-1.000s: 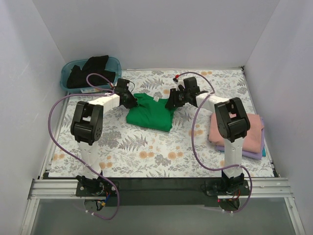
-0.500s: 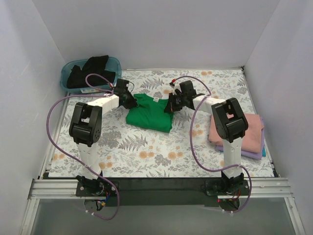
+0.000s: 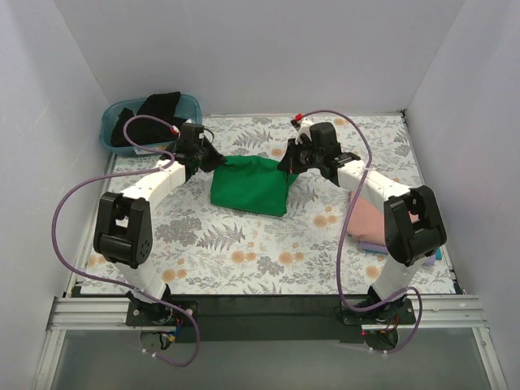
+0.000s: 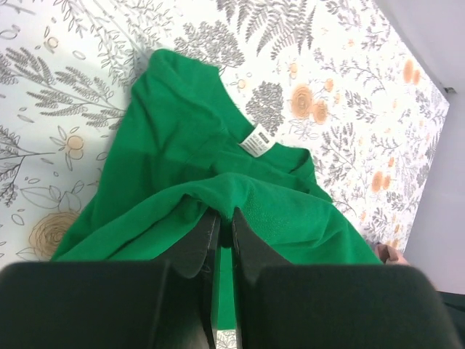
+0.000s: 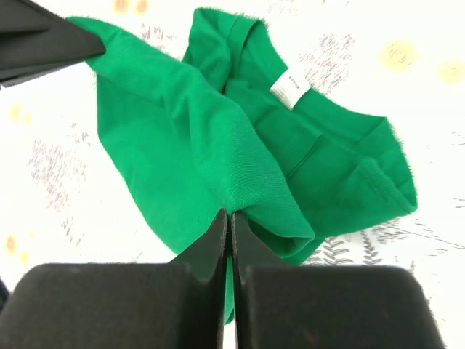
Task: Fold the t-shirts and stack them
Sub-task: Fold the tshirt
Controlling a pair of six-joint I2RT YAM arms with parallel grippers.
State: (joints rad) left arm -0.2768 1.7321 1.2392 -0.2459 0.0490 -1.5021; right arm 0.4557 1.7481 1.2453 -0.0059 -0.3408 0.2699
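The bright green t-shirt (image 3: 250, 185) lies partly folded in the middle of the table, its far edge lifted. My left gripper (image 3: 215, 160) is shut on its far left edge (image 4: 218, 200). My right gripper (image 3: 286, 166) is shut on its far right edge (image 5: 240, 190). A white neck label (image 4: 256, 142) shows on the lower layer, also in the right wrist view (image 5: 288, 88). A salmon pink shirt (image 3: 398, 215) lies folded on a lavender one (image 3: 406, 253) at the right. A black shirt (image 3: 150, 114) sits in the tub.
The teal plastic tub (image 3: 114, 122) stands at the back left corner. The table has a floral cloth (image 3: 244, 252). White walls close in the back and both sides. Purple cables loop off both arms.
Both grippers have lifted the shirt's far edge and drawn it toward the back; the cloth now covers the neck label in the top view. Both arms rose higher.
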